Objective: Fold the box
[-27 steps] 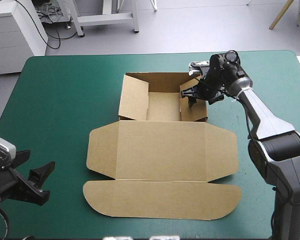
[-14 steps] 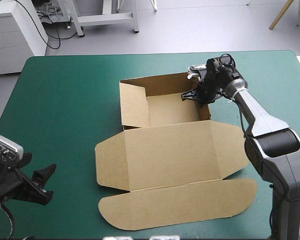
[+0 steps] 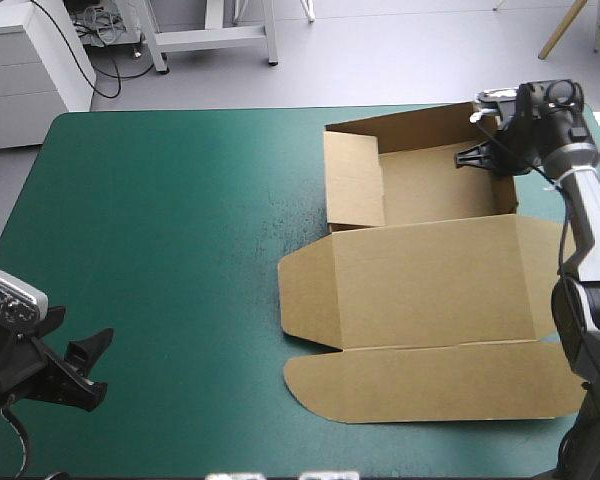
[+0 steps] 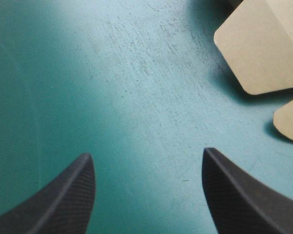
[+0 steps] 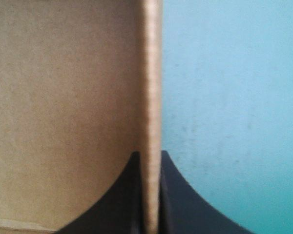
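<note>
Over the teal-green cover (image 3: pixel 160 250), my right gripper (image 3: pixel 498 160) pinches a raised wall of the brown box (image 3: pixel 430 290); my left gripper (image 3: pixel 83 370) gapes empty.

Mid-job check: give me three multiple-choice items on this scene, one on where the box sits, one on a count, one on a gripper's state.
1. Where does the box lie on the table?
A) by its left edge B) in its right half C) at its near left corner
2. How many grippers touch the box?
A) none B) one C) two
3. The left gripper is:
A) open B) shut on the box C) shut on nothing

Answers: 1 B, the board spreads toward the right edge; 2 B, only the right gripper pinches a raised wall; 3 A, its fingers stand apart over the bare table.
</note>
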Robot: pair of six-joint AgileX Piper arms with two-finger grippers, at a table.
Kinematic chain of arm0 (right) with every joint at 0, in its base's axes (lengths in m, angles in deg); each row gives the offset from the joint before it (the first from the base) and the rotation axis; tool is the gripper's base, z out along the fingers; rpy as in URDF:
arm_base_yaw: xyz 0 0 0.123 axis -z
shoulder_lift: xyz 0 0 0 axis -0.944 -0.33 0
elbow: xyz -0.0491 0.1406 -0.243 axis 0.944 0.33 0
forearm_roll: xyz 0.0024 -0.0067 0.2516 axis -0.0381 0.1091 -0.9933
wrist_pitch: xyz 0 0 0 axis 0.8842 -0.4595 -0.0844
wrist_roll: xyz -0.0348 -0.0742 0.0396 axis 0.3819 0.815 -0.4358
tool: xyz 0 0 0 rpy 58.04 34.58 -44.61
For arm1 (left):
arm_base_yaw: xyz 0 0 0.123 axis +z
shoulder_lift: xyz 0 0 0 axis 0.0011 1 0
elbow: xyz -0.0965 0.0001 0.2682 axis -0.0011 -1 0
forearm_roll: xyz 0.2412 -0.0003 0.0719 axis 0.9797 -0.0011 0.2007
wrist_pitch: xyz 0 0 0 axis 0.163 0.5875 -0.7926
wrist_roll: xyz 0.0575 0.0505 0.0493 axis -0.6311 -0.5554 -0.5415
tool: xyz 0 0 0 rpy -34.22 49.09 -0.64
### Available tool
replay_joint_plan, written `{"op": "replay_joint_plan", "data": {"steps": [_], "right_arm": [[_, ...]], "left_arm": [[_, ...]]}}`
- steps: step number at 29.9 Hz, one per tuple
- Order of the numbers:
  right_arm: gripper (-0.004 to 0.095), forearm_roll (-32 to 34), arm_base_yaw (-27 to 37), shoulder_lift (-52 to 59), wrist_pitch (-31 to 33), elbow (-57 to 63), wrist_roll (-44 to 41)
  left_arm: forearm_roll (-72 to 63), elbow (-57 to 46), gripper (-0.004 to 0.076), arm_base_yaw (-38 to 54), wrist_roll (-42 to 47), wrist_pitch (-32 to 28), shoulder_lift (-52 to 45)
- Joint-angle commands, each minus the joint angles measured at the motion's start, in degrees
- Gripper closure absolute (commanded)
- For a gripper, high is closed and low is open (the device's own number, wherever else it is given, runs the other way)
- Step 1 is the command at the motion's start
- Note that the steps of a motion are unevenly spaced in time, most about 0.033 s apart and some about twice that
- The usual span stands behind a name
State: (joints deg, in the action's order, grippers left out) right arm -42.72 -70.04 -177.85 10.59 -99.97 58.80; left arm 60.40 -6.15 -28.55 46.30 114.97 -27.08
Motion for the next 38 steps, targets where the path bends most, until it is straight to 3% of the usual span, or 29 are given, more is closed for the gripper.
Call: {"op": "replay_joint_plan", "data": {"steps": [1, 11, 16, 21, 23, 25, 30, 32, 38], "right_arm": [[0.0926, 1.36, 5.12, 4.30, -1.21, -1.68, 1.52], [0.0926, 6.28, 16.66, 4.30, -6.42, 6.50, 2.78], [0.0926, 1.81, 22.15, 4.30, -9.14, 12.06, 4.64], [0.0910, -0.82, 23.61, 4.30, -11.72, 16.33, 7.27], [0.0830, -1.13, 23.61, 4.30, -12.31, 16.62, 7.95], [0.0686, -2.21, 23.61, 4.30, -13.09, 16.62, 8.44], [0.0260, -4.79, 23.61, 4.42, -13.67, 16.62, 9.25], [0.0229, -4.79, 23.61, 5.32, -13.67, 16.51, 8.98], [0.0277, -1.45, 23.61, 11.04, -13.30, 13.95, 7.51]], "left_arm": [[-0.34, 1.14, 0.0281, -0.47, -0.10, 2.61, 0.44], [1.62, 1.14, 0.0283, -0.47, -0.30, 2.55, 0.44], [2.09, 1.14, 0.0283, -0.47, -0.30, 2.44, 0.44], [3.30, 1.14, 0.0283, -0.47, -0.30, 1.82, 0.44], [3.59, 1.14, 0.0283, -0.47, -0.30, 1.82, 0.44], [3.59, 1.14, 0.0283, -0.47, -0.30, 1.82, 0.44], [3.98, 1.14, 0.0283, -0.47, -0.30, 2.23, 0.44], [3.98, 1.14, 0.0283, -0.47, -0.30, 2.23, 0.44], [4.60, 1.14, 0.0283, -0.47, -0.30, 2.23, 0.44]]}}
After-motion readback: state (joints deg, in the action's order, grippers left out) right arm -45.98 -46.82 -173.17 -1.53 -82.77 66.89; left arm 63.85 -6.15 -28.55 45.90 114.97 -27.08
